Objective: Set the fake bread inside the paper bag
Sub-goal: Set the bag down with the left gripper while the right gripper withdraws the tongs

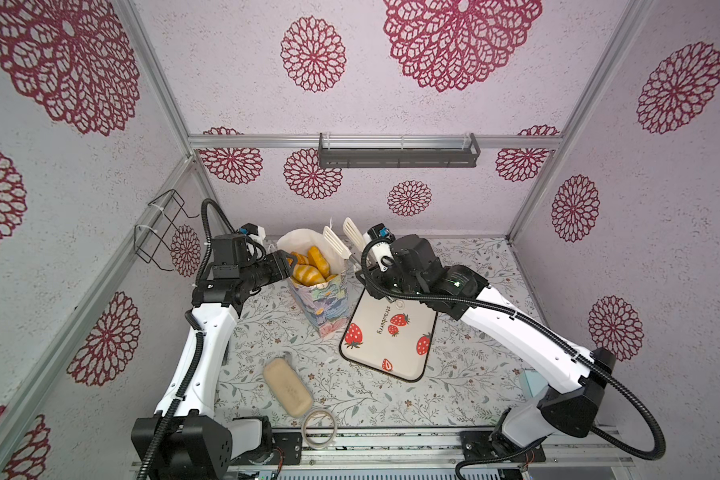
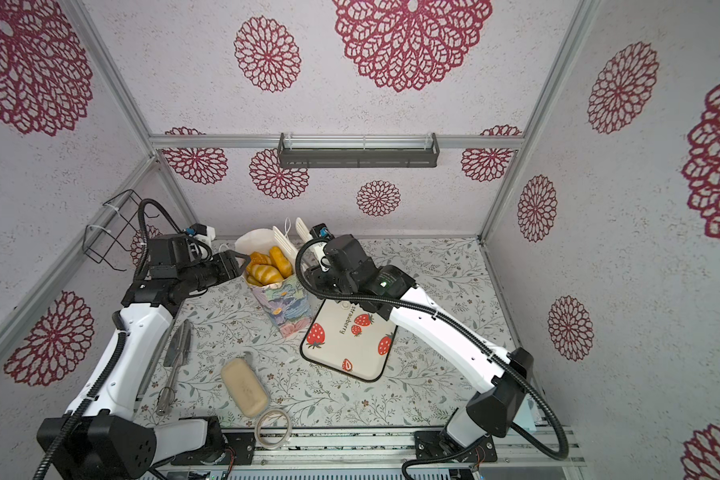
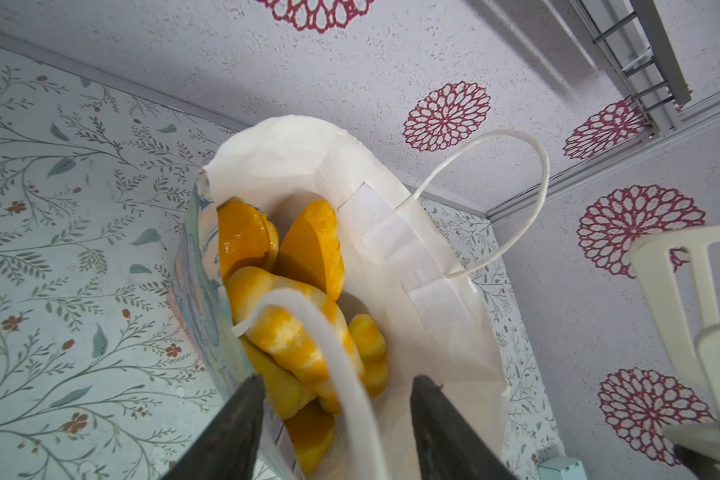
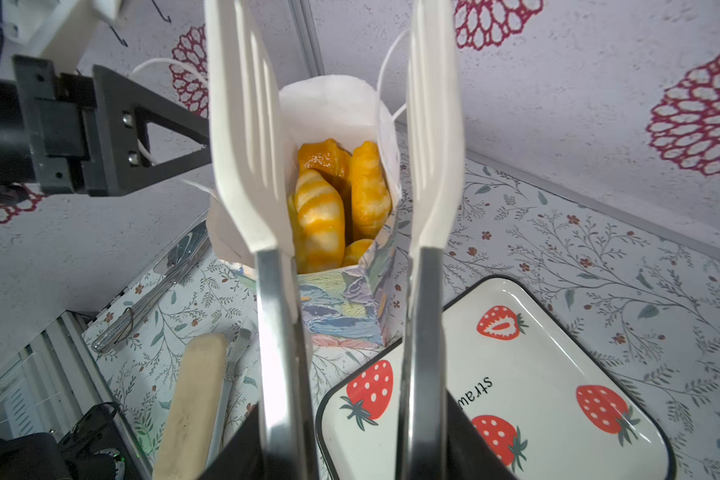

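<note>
The fake bread (image 1: 310,270) sits inside the upright paper bag (image 1: 327,309).
Your left gripper (image 3: 337,388) hangs at the bag's mouth, jaws parted, holding nothing, one white cord handle (image 3: 329,349) running between them. Your right gripper (image 4: 358,453) is clamped on the tongs (image 4: 246,145), whose white tips stand apart and empty close by the bag's rim. The strawberry tray (image 1: 408,361) lies just beside the bag.

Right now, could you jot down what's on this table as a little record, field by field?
bag: upright, mouth open, beside the tray
bread: in the bag, none seen elsewhere
tray: strawberry print, nothing on it
left end effector: open, at the bag's rim, cord handle between its jaws
right end effector: shut on tongs, tips apart by the bag's mouth
block: beige, lying on the table
</note>
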{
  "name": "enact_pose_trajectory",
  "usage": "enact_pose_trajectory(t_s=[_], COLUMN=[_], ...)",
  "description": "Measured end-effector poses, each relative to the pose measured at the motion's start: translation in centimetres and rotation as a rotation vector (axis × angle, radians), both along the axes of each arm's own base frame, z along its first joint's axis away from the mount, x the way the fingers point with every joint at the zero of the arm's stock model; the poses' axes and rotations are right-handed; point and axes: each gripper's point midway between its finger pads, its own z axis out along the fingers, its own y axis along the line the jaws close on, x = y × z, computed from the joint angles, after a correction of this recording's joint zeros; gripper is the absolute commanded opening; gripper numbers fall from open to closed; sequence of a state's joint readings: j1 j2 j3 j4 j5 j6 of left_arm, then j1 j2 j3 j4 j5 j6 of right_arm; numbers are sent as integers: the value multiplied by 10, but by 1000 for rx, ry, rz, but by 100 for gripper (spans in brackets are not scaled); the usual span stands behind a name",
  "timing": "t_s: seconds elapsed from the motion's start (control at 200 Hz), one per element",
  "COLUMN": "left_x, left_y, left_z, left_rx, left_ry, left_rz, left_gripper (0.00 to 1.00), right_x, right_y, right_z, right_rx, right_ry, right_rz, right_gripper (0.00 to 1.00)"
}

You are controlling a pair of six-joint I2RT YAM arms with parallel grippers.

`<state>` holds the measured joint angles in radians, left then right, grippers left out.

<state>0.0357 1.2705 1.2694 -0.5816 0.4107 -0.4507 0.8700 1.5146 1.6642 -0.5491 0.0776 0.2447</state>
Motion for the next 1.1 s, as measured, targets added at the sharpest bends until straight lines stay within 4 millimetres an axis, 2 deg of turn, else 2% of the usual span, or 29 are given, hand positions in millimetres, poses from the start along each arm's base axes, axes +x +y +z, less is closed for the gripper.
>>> enact_pose_trajectory(t_s=[0.015, 0.04, 0.07, 0.195, 0.385, 0.525, 0.675, 0.941, 1.101], left_x=[0, 0, -1, -8, -28, -41, -53, -74, -79], left_y=[0, 1, 2, 7, 16, 21, 27, 38, 52], left_z=[0, 1, 2, 7, 15, 12, -2, -29, -60], left_rx=[2, 5, 10, 29, 69, 92, 119, 155, 188], left_ry=[-2, -3, -6, -19, -46, -37, 4, 78, 175], left_rz=[1, 5, 9, 35, 82, 105, 137, 196, 269], left_gripper=[75, 90, 100, 97, 97, 98, 98, 98, 98], right_x=[1, 2, 3, 11, 15, 18, 24, 33, 44], right_y=[-4, -10, -18, -56, -113, -149, -178, -215, -236], right_z=[0, 0, 0, -7, -28, -41, -58, -96, -112], right_rx=[1, 3, 4, 2, 3, 14, 27, 40, 52], right_ry=[-1, -2, -2, 0, 28, 48, 75, 167, 207], right_rz=[-7, -18, -33, -112, -236, -323, -403, -504, -573], right_gripper=[50, 50, 50, 50, 50, 50, 49, 49, 49])
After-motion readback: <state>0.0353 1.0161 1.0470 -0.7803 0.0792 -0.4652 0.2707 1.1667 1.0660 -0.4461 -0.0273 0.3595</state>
